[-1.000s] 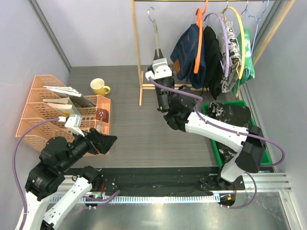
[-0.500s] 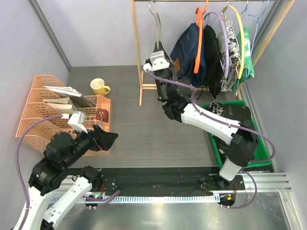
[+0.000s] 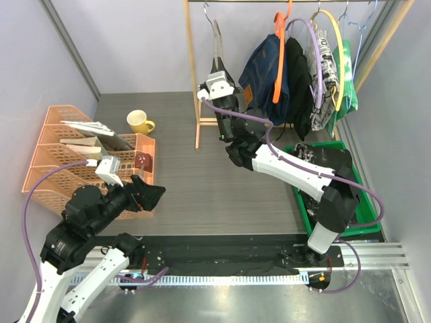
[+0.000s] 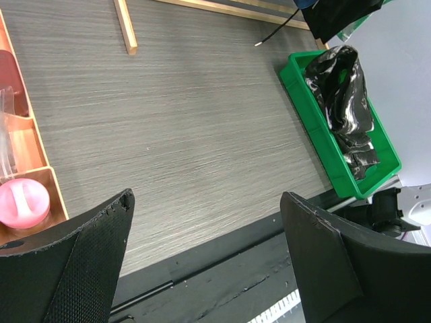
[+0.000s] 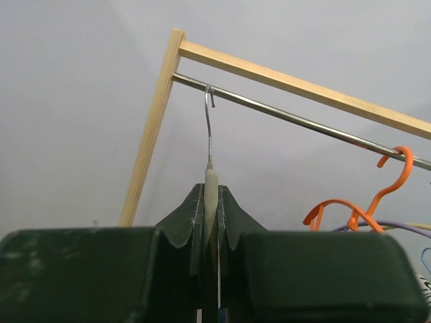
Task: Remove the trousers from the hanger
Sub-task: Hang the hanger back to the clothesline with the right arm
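My right gripper [image 3: 219, 66] is shut on the neck of a bare cream hanger [image 5: 211, 195], whose wire hook [image 5: 209, 111] reaches up to the metal rail [image 5: 303, 122]; I cannot tell if it rests on it. The black-and-white marbled trousers [image 3: 322, 159] lie in the green bin [image 3: 367, 227], also in the left wrist view [image 4: 345, 87]. The navy denim [image 3: 262, 70], plain black [image 3: 297, 84], newspaper-print [image 3: 327, 67] and green mottled [image 3: 347, 77] trousers hang on hangers to the right. My left gripper [image 4: 205, 198] is open and empty, high over the table's near left.
The wooden rack post [image 3: 192, 74] stands left of my right gripper. An orange file rack [image 3: 60, 158] and a yellow mug [image 3: 139, 122] are at the left. Orange [image 5: 357, 205] and purple hangers hang on the rail. The table's front edge [image 4: 202, 249] lies under my left gripper.
My right gripper has moved the bare hanger back towards the rail. My left arm has shifted slightly and stays open.
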You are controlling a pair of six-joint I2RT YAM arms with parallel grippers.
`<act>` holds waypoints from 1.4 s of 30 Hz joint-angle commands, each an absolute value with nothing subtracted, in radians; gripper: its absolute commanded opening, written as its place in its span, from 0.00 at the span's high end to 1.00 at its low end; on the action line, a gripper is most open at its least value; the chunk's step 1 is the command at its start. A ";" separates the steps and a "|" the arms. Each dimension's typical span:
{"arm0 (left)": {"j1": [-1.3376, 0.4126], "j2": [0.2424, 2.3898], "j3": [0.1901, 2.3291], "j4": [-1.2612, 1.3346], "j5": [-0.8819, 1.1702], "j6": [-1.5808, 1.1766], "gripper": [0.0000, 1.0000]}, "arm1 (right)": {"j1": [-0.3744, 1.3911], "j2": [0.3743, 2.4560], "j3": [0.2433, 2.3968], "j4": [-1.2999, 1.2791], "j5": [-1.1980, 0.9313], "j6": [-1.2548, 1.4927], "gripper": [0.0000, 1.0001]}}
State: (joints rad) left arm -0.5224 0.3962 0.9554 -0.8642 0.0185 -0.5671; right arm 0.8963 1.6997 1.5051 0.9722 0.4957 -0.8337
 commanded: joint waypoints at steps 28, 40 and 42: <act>-0.525 0.440 0.968 -0.788 0.035 -0.577 0.12 | 0.919 1.655 1.638 0.920 0.436 -0.877 0.99; -0.525 0.445 0.969 -0.795 0.020 -0.561 0.12 | 0.821 1.747 1.704 0.877 0.416 -0.796 0.99; -0.525 0.449 0.968 -0.796 0.021 -0.560 0.11 | 0.815 1.744 1.683 0.884 0.413 -0.788 0.99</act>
